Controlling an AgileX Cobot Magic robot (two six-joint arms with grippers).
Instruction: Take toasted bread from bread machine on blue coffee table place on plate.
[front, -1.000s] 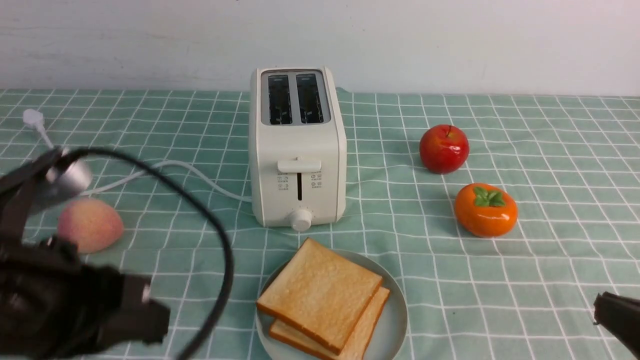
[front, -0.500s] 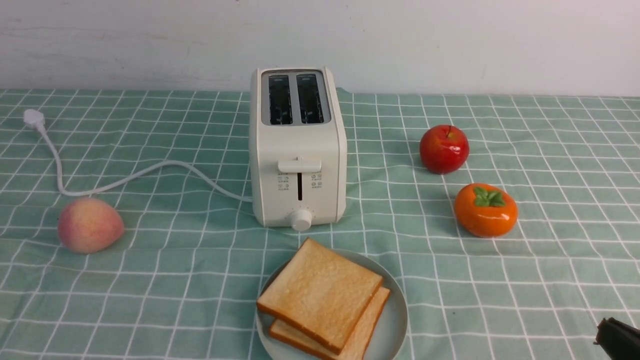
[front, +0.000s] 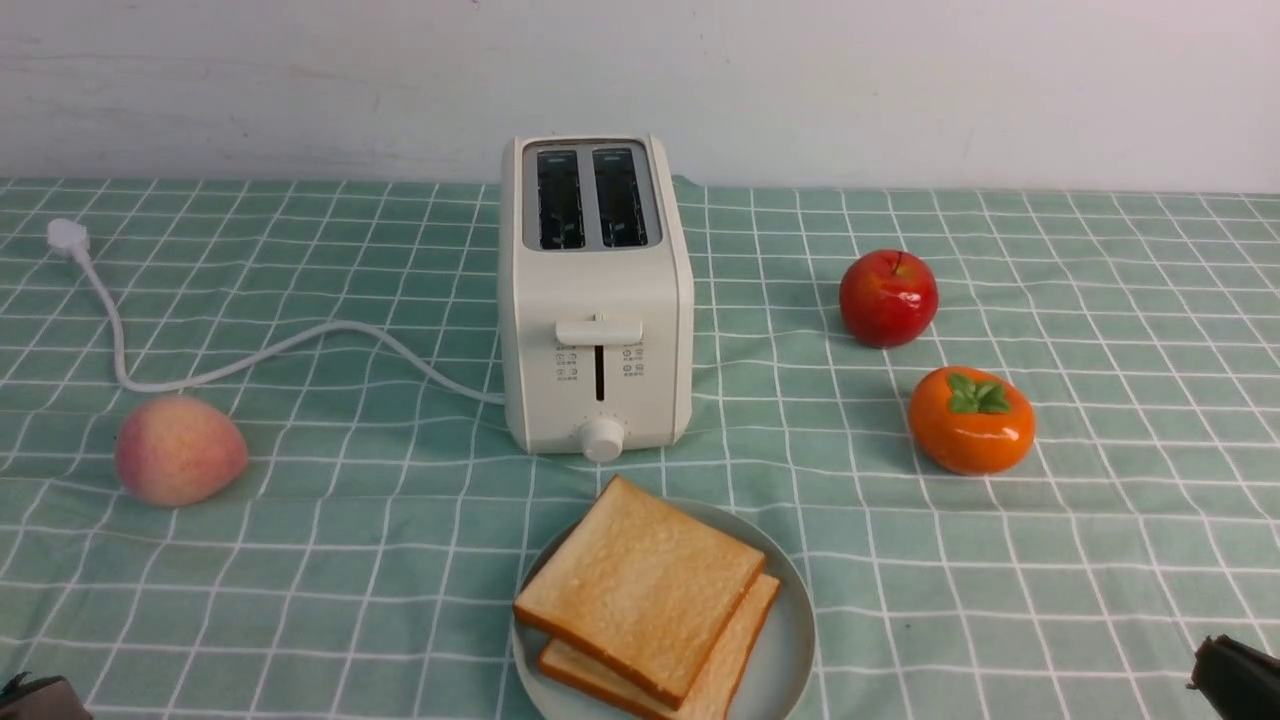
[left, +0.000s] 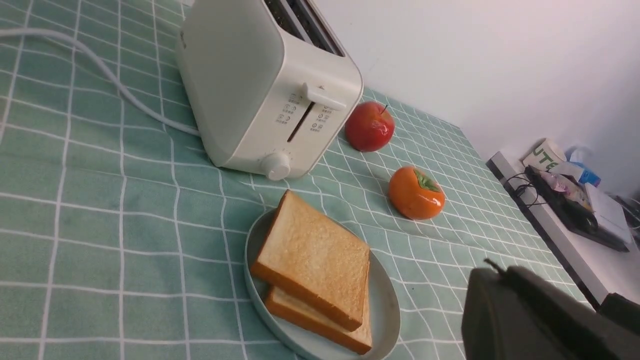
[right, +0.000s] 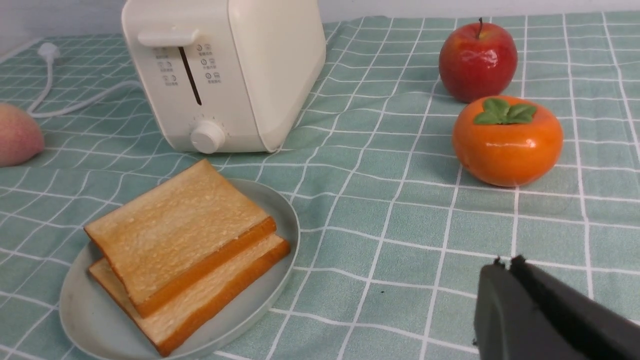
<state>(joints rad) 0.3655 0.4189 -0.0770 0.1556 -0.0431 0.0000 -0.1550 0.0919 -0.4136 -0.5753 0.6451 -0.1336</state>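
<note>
Two slices of toasted bread (front: 640, 590) lie stacked on the pale plate (front: 790, 650), in front of the cream bread machine (front: 597, 300), whose two slots are empty. All stand on the teal checked cloth of the coffee table (front: 1000, 560). The toast also shows in the left wrist view (left: 312, 260) and the right wrist view (right: 175, 235). My left gripper (left: 492, 270) is shut and empty, well above the table at the near left. My right gripper (right: 505, 262) is shut and empty, above the table at the near right, right of the plate (right: 280, 220).
A red apple (front: 888, 297) and an orange persimmon (front: 970, 420) sit right of the toaster. A peach (front: 180, 450) lies at the left, by the white cord (front: 280, 345) and plug (front: 66, 238). A white wall stands behind.
My left arm has drawn back out of the front view to the near left corner. My right gripper dropped slightly lower at the near right. Toast and plate have not moved.
</note>
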